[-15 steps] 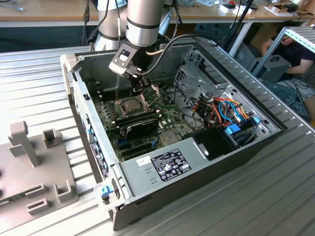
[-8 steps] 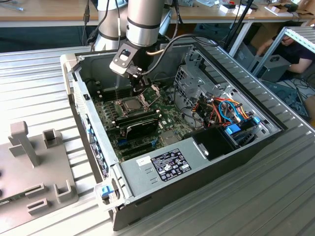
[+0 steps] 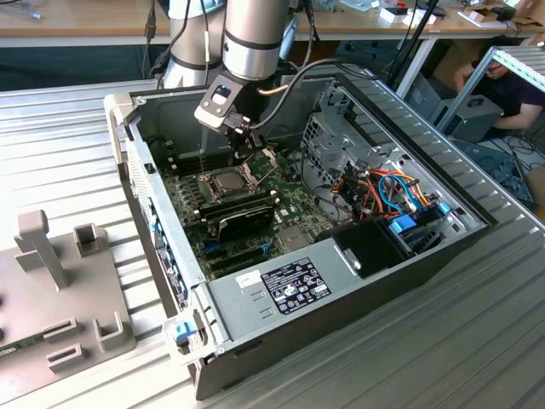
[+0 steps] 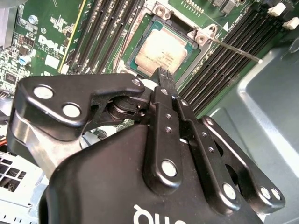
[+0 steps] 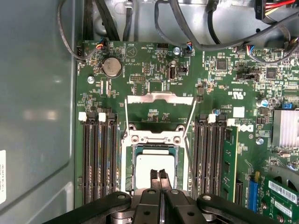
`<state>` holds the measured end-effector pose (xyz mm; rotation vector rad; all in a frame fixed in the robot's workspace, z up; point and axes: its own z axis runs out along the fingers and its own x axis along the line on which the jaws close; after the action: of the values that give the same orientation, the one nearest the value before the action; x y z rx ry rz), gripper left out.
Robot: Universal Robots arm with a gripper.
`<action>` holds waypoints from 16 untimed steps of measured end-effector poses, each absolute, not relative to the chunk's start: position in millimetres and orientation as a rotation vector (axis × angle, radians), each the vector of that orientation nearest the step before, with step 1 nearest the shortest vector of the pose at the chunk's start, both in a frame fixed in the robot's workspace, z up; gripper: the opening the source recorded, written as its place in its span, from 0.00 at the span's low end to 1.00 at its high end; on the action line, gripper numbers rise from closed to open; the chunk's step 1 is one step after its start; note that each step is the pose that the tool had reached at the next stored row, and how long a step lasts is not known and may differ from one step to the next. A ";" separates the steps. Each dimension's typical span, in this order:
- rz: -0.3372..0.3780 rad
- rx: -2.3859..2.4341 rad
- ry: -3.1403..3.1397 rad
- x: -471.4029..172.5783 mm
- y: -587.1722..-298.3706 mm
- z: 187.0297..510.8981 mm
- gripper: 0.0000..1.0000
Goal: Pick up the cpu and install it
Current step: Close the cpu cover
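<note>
In both wrist views I see the cpu point(image 5: 154, 169) point(image 4: 161, 51), a small thin square chip with a flat silver-grey metal top, lying flat in its socket on the green motherboard point(image 5: 149, 65). The black gripper point(image 5: 160, 179) point(image 4: 163, 77) hangs right over the chip's edge with its two slim fingers pressed together and nothing between them; I cannot tell whether the tips touch the metal top. The hinged metal socket frame point(image 5: 160, 99) stands swung open just beyond the chip, with a thin wire lever point(image 4: 236, 49) beside it. Long black memory slots point(image 5: 99, 158) flank the socket on both sides. In the exterior view the silver robot arm point(image 3: 254, 34) reaches down into the open grey metal computer case point(image 3: 255, 294), which lies on a ribbed metal table point(image 3: 51, 145).
</note>
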<state>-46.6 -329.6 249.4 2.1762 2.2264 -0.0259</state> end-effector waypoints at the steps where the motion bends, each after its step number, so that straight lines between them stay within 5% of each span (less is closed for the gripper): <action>1: -0.026 2.176 2.226 -44.9 -329.6 249.4 0.11; 16: -0.025 2.176 2.226 -40.7 -329.6 258.7 0.11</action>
<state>-40.7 -329.6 258.7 2.1761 2.2264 -0.0253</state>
